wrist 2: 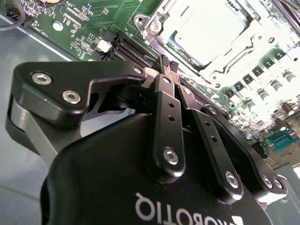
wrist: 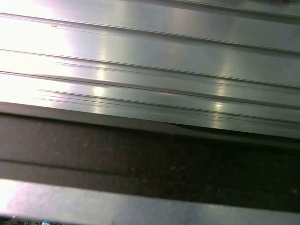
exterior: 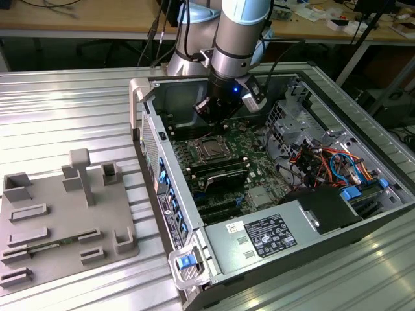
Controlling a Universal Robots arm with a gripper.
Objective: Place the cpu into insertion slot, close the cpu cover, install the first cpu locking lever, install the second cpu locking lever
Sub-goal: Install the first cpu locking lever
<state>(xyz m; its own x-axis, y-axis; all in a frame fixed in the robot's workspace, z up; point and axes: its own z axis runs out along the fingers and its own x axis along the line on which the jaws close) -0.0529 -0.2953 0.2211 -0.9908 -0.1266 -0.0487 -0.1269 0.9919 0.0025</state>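
The cpu (wrist 2: 211, 28), a pale silver square, lies in the insertion slot (exterior: 200, 149) on the green motherboard; in the exterior view the cpu (exterior: 211, 149) sits near the middle of the open computer case. The cpu cover (wrist 2: 158, 24), a silver frame, lies flat around the chip. I cannot tell how the locking levers stand. My gripper (wrist 2: 168, 64) is shut with nothing between its black fingers. In the exterior view the gripper (exterior: 217, 109) hovers above the board, just behind the socket and apart from it.
Black memory slots (exterior: 220, 172) run just in front of the socket. A drive cage and coloured cables (exterior: 324, 162) fill the exterior view's right, with the power supply (exterior: 272, 236) in front. The case wall (exterior: 152, 149) rises on the left. A grey fixture plate (exterior: 65, 220) lies on the ribbed table.
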